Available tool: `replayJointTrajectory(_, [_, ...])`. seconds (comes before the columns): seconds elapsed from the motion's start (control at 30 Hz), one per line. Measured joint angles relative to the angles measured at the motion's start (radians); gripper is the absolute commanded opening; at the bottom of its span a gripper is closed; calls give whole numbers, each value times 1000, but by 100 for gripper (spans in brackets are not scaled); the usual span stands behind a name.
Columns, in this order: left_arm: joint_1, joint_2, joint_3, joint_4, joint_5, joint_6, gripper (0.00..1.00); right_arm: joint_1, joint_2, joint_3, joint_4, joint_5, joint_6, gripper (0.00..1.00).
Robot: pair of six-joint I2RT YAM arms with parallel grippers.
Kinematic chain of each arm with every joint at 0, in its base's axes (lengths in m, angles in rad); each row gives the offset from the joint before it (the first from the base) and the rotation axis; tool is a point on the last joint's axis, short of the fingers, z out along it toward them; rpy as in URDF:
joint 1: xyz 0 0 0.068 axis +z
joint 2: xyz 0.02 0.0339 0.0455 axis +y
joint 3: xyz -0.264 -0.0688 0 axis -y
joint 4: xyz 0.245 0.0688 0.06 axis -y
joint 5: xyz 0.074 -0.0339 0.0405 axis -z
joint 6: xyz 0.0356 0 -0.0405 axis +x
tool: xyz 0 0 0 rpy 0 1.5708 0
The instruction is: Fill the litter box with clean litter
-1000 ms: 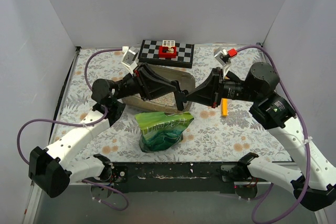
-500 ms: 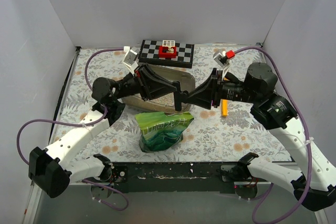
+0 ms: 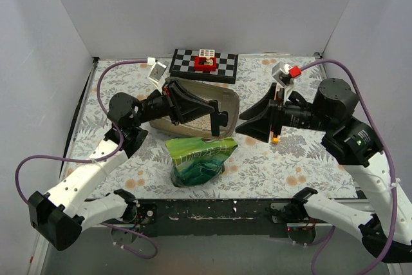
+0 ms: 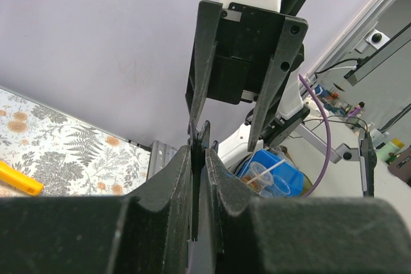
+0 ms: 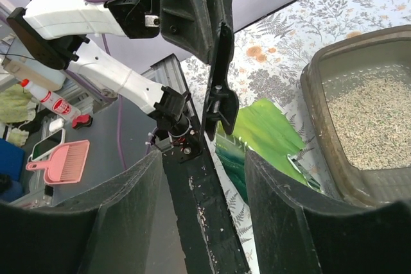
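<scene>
The litter box is a grey-brown tray at mid-table with clean litter on its floor; both also show in the right wrist view, the litter box and the clean litter. My left gripper hangs over the tray's right end, shut on a thin black clip. In the left wrist view the left gripper pinches the clip edge-on. My right gripper stands open just right of the clip, apart from it and holding nothing. Its open fingers face the left wrist camera.
A crinkly green bag stands in front of the tray, also seen as the green bag. A yellow scoop lies right of the tray, mostly under the right gripper. The checkered board with a red block sits at the back.
My right gripper has opened, let go of the black clip and drawn back to the right. The left gripper keeps its hold on the clip over the tray.
</scene>
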Motion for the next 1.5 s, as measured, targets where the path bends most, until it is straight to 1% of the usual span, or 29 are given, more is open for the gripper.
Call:
replayJointTrajectory(0.33, [0,1,-9,8,-5,-38,0,0,93,-22,92,-41,39,62])
replayJointTrajectory(0.67, [0,15,-10,10,-16,-51,0,0,98,-60,192,-71,79,63])
replayJointTrajectory(0.77, [0,21,-14,22,-19,-58,0,0,99,-70,206,-72,87,59])
replayJointTrajectory(0.8, [0,23,-17,28,-19,-63,0,0,99,-76,212,-74,90,54])
replayJointTrajectory(0.87, [0,28,-23,36,-20,-69,0,0,100,-87,222,-75,91,38])
replayJointTrajectory(0.93, [0,35,-25,39,-20,-74,0,0,102,-95,224,-74,91,5])
replayJointTrajectory(0.97, [0,37,-25,41,-19,-79,0,0,103,-96,226,-72,91,1])
replayJointTrajectory(1.0, [0,37,-26,44,-22,-77,2,-1,104,-99,230,-72,92,1])
replayJointTrajectory(1.1, [6,37,-27,46,-23,-77,37,0,104,-101,232,-52,89,1])
replayJointTrajectory(1.13, [6,36,-27,43,-25,-68,43,0,103,-101,229,-44,85,1])
replayJointTrajectory(1.2, [6,27,-27,-1,-32,-39,49,3,102,-99,209,-17,60,1])
replayJointTrajectory(1.3, [6,0,-26,-111,-36,30,54,2,102,-85,146,26,15,1])
replayJointTrajectory(1.37, [6,-31,-22,-220,-44,100,56,1,104,-63,97,46,-15,1])
replayJointTrajectory(1.4, [6,-40,-21,-248,-47,121,56,1,106,-46,68,55,-32,1])
replayJointTrajectory(1.5, [6,-81,-2,-418,-73,230,56,1,113,9,-14,78,-96,1])
